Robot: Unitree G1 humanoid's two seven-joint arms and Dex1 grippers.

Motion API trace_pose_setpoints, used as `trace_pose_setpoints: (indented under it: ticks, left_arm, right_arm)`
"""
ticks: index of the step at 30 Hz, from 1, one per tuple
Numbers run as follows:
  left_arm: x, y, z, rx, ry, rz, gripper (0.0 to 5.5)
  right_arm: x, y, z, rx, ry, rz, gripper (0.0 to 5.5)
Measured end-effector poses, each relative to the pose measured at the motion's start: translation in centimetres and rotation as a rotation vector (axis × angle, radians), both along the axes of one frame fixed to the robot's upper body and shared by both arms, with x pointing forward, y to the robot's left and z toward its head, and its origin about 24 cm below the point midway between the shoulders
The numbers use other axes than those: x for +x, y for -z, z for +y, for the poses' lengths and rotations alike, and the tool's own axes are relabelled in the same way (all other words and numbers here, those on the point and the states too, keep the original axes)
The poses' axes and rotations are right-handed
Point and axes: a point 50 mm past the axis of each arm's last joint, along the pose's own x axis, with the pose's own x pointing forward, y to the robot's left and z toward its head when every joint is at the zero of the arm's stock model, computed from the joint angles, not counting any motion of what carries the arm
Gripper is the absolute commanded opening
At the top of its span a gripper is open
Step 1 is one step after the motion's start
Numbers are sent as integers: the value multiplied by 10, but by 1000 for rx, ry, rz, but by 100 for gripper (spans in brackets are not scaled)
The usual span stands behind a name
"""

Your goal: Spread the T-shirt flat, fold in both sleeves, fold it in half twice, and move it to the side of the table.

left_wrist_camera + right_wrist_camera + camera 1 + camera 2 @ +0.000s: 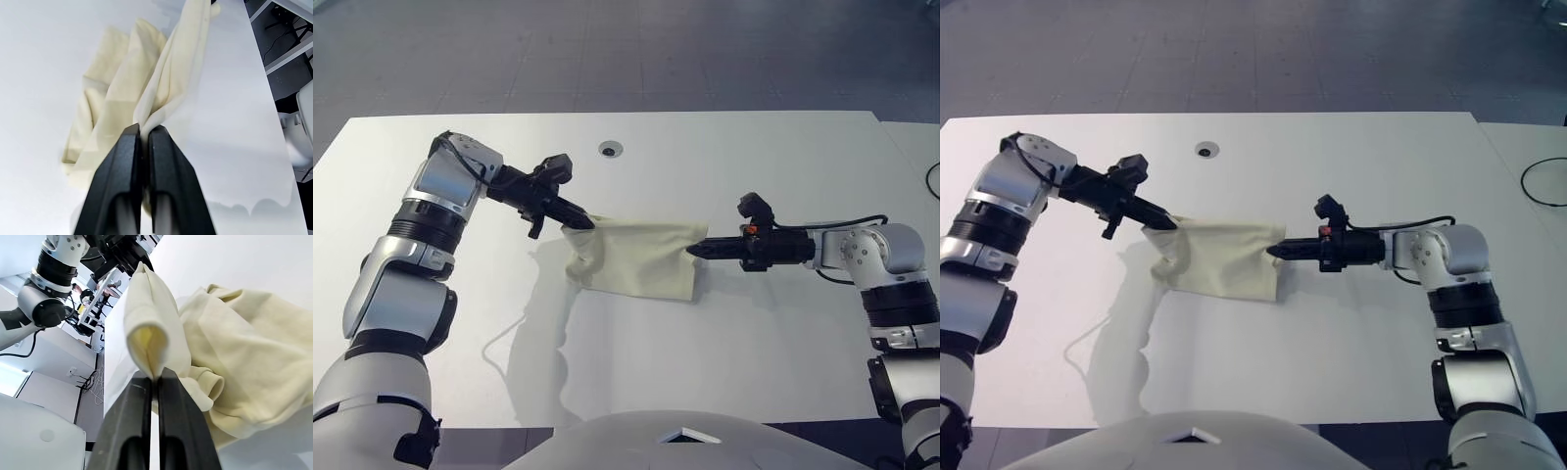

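T-shirt (636,257) cream, bunched, partly lifted

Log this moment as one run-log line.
stage: folding | left gripper: shut on T-shirt edge | right gripper: shut on opposite edge | T-shirt: stretched between them, not yet flat

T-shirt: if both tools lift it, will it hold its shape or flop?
Likely floppy: the T-shirt sags and bunches between the left tool and the right tool. Probably light, since narrow edge pinches hold it.
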Motion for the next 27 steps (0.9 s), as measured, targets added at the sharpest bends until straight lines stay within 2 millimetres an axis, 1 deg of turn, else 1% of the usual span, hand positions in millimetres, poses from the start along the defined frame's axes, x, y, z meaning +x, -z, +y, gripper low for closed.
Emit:
trace_pose_setpoints:
  ticks: [3, 5, 9, 12, 16, 17, 22, 25, 27]
  left_arm:
    - [4, 2, -5, -8, 4, 2, 2]
    - [8, 5, -8, -1, 0, -1, 2]
    - [16, 8, -11, 28, -11, -26, 2]
    - [22, 9, -11, 60, -31, -53, 2]
    - [25, 15, -14, 96, -48, -79, 2]
    - [26, 18, -16, 98, -56, -87, 38]
    - [31, 23, -26, 69, -115, -134, 114]
    - [36, 18, -27, 38, -177, -171, 163]
    - [42, 7, -22, 33, -231, -250, 192]
  right_arm:
    - [6, 5, -2, -22, 9, -4, 0]
    - [10, 13, -2, -35, 28, 3, 0]
    - [18, 23, 3, -48, 34, 5, 0]
    - [22, 28, 4, -55, 41, 0, 0]
    - [26, 34, 2, -75, 56, 1, 0]
    - [26, 36, 2, -78, 60, 4, 36]
    - [29, 38, 2, -82, 74, 9, 108]
    - [32, 35, 2, -67, 105, -11, 155]
    - [36, 31, -4, -85, 151, -61, 183]
